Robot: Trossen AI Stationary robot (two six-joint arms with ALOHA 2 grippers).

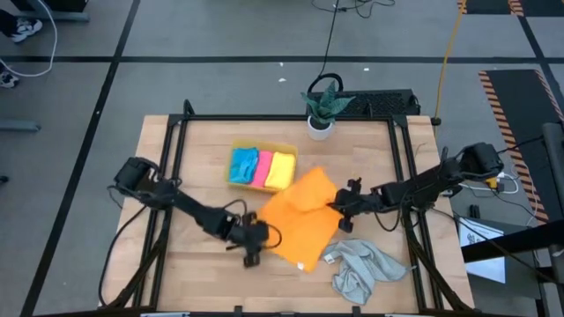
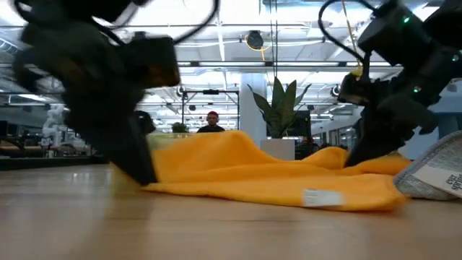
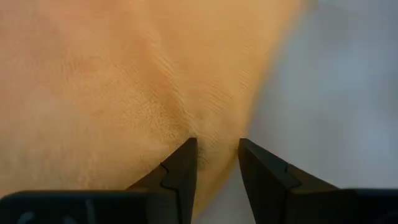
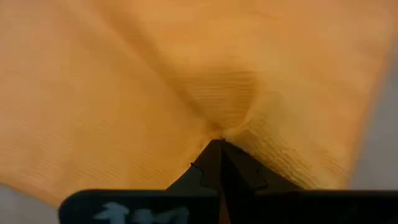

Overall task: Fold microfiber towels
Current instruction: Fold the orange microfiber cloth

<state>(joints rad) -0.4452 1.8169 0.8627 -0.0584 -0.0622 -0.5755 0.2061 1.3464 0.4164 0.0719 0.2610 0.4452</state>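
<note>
An orange towel (image 1: 304, 216) lies spread on the wooden table, rumpled and with a low hump in its middle (image 2: 231, 148). My left gripper (image 3: 217, 152) is open at the towel's near left edge (image 1: 264, 239). Its fingers stand on either side of that edge, slanting down to table level, and I cannot tell if they touch the cloth. My right gripper (image 4: 216, 146) is shut on the towel's right part (image 1: 333, 204). A grey towel (image 1: 361, 269) lies crumpled at the near right. Blue, pink and yellow towels lie side by side in a yellow tray (image 1: 291, 148). My right gripper pinches a small pucker of the orange towel (image 4: 221, 124) between its two shut fingers, near the towel's right edge. The fingers come slanting down from the table's right side. Wrinkles fan out from the fingertips. The rest of the towel lies on the table.
A potted plant (image 1: 322, 110) stands at the far edge behind the tray. A black frame rail (image 1: 291, 117) runs round the tabletop. Bare wood shows along the near edge (image 1: 203, 282) and left of the tray. A person shows in the room beyond (image 2: 211, 123).
</note>
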